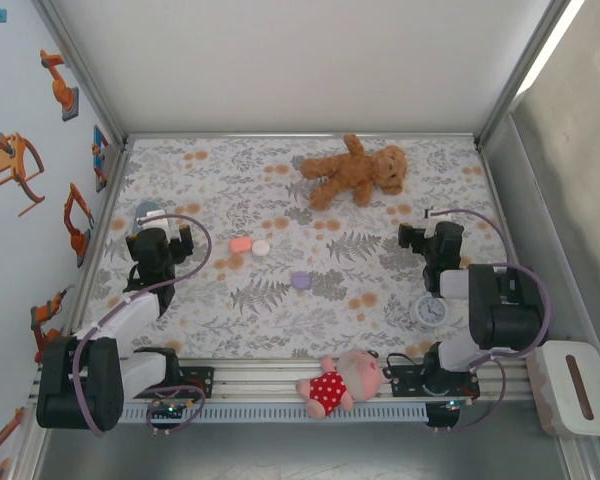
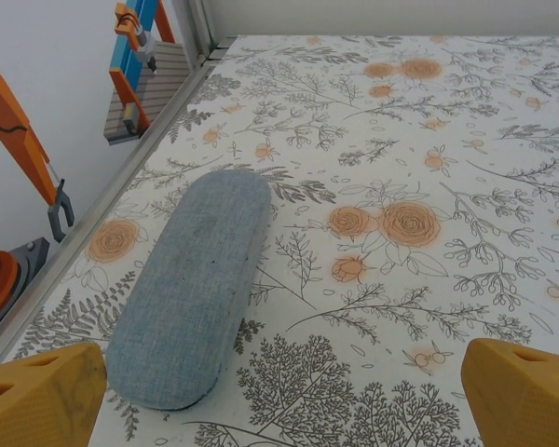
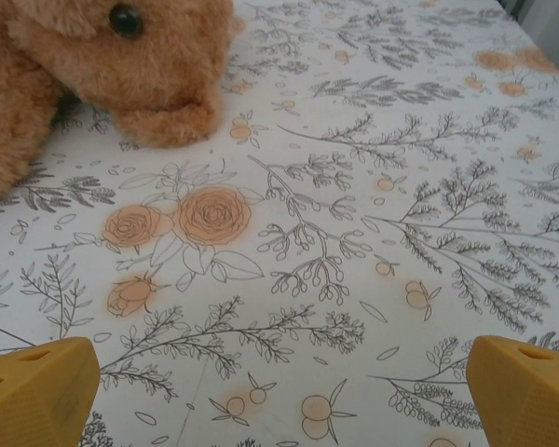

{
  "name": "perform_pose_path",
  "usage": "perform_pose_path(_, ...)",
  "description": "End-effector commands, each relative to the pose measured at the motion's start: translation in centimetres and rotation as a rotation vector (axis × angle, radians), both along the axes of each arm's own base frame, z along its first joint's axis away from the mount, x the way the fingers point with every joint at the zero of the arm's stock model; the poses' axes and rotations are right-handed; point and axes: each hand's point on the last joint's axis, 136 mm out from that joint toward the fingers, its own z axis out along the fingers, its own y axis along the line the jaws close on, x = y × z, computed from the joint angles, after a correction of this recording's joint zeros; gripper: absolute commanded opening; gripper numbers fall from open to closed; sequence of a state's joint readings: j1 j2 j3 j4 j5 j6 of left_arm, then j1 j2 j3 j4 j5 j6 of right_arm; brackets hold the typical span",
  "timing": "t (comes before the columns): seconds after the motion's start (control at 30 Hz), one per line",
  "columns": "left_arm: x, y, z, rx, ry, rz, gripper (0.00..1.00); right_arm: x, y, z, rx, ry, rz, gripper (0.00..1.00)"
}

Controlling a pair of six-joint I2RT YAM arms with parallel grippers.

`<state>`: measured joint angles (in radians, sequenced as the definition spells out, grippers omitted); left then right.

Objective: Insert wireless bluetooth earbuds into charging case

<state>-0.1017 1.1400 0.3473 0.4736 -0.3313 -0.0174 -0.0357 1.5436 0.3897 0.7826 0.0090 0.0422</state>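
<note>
While the left hand (image 2: 279, 396) and right hand (image 3: 279, 396) gape (both empty), the lilac case (image 1: 301, 281) lies between.

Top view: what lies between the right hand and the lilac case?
Only bare flowered tablecloth lies between the right hand and the lilac case; the top view shows it.

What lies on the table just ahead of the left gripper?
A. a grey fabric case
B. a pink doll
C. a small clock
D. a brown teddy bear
A: in the left wrist view, a long grey fabric case lies flat just beyond the open left gripper.
</note>
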Motion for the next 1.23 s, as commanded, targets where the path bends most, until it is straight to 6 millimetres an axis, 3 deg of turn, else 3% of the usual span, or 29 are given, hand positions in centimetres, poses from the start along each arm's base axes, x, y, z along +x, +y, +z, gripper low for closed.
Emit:
perform_pose_path(0.0, 1.2, -0.6, 0.6, -0.013, -0.075, -0.044, 0.96, 0.8, -0.9, 1.9, 0.041, -0.087, -0.035, 1.0)
perform_pose_path(0.23, 3.1, -1.6, -0.4, -0.064, -0.11, -0.107, 0.96, 0.8, -0.9, 1.9, 0.038, -0.086, -0.035, 1.0)
perform_pose_path(0.43, 4.4, -2.1, -3.4, -0.079, -0.083, -0.146, 0.96, 0.8, -0.9, 1.9, 0.034, -0.086, -0.036, 1.0)
perform_pose_path(0.6, 5.2, -2.0, -4.0, -0.125, -0.002, -0.164, 0.96, 0.8, -0.9, 1.9, 0.034, -0.085, -0.035, 0.99)
perform_pose_path(1.2, 5.3, -1.9, -3.9, -0.125, -0.013, -0.164, 0.96, 0.8, -0.9, 1.9, 0.033, -0.084, -0.036, 1.0)
